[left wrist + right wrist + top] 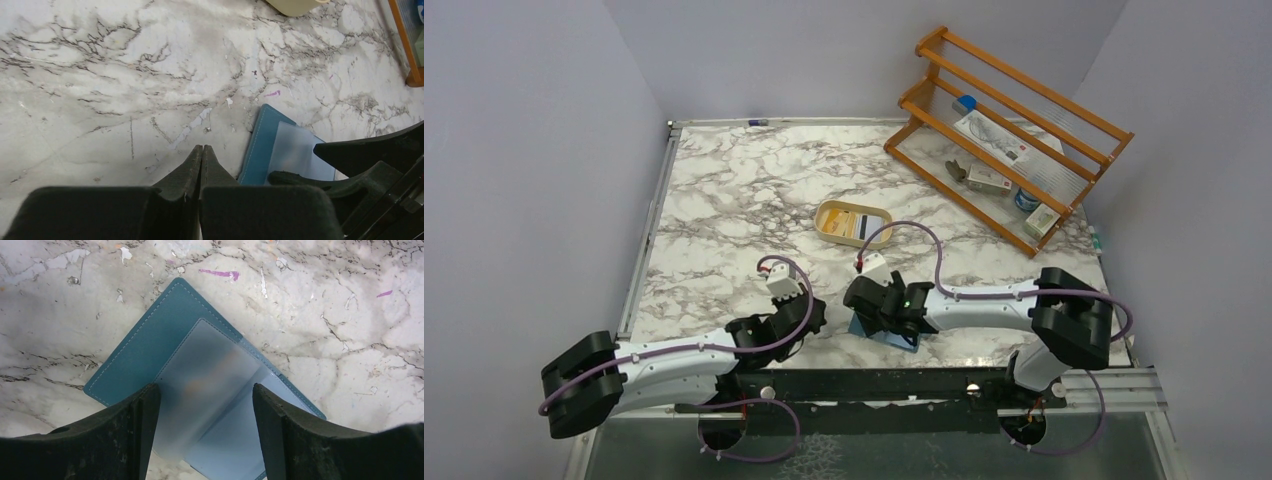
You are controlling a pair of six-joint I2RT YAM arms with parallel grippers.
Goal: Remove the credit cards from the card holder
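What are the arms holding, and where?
Nothing, apparently: left gripper jaws shut empty; right gripper jaws open astride the card holder's clear sleeve.

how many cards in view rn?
2 clear: a yellow card and a pale dark-striped card, side by side in the tan dish. More may be stacked beneath; an orange blur behind the card holder's frosted pocket may be another.

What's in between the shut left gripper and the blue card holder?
Only bare marble table lies between the left gripper and the card holder. The left wrist view shows it.
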